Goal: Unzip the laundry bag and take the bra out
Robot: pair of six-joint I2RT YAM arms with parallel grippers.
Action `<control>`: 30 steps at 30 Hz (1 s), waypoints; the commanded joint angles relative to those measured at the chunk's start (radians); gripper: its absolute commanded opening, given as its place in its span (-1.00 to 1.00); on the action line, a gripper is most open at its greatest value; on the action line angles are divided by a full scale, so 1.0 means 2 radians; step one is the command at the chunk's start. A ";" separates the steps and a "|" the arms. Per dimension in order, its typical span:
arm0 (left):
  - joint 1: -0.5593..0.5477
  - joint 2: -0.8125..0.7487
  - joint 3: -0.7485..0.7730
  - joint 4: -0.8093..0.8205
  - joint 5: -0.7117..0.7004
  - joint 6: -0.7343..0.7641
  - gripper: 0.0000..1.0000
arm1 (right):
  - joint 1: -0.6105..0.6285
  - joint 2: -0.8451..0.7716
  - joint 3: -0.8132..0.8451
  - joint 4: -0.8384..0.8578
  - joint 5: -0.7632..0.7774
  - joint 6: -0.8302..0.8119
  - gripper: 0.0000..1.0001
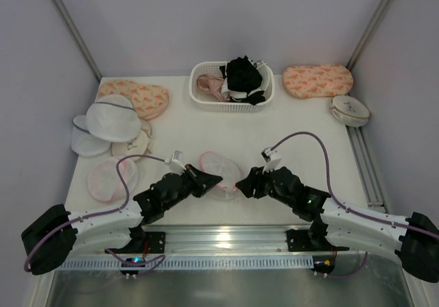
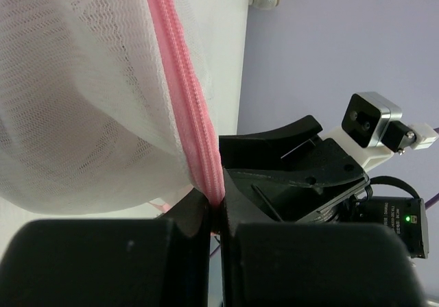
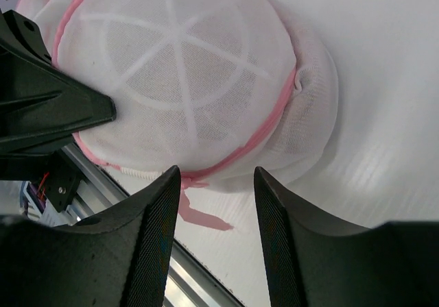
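Note:
The laundry bag (image 1: 221, 172), a round white mesh pouch with a pink zip rim, is at the near middle of the table between my two grippers. My left gripper (image 1: 217, 179) is shut on the bag's pink zip rim (image 2: 206, 163), with the mesh dome (image 2: 82, 101) bulging to its left. My right gripper (image 3: 214, 187) is open just short of the bag (image 3: 185, 67). The pink zip pull tab (image 3: 202, 218) hangs from the rim ahead of its fingertips (image 3: 161, 197). The bra is hidden; only a pinkish tint shows through the mesh in the top view.
A white basket (image 1: 199, 98) at the back holds a black garment (image 1: 243, 74) and a pale pink garment (image 1: 208, 83). Larger white mesh bags (image 1: 110, 118) and a flat pink-rimmed pouch (image 1: 106, 178) lie at left. A cream case (image 1: 350, 109) and a peach pouch (image 1: 317, 79) sit at back right.

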 commanded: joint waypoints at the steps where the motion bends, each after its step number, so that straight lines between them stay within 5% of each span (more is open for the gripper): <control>1: 0.003 -0.015 -0.002 -0.005 0.004 -0.003 -1.00 | 0.003 0.036 0.031 0.061 0.007 -0.014 0.01; 30: 0.003 -0.046 -0.004 -0.015 -0.011 -0.011 -1.00 | 0.028 0.039 0.000 0.076 -0.006 0.011 -0.07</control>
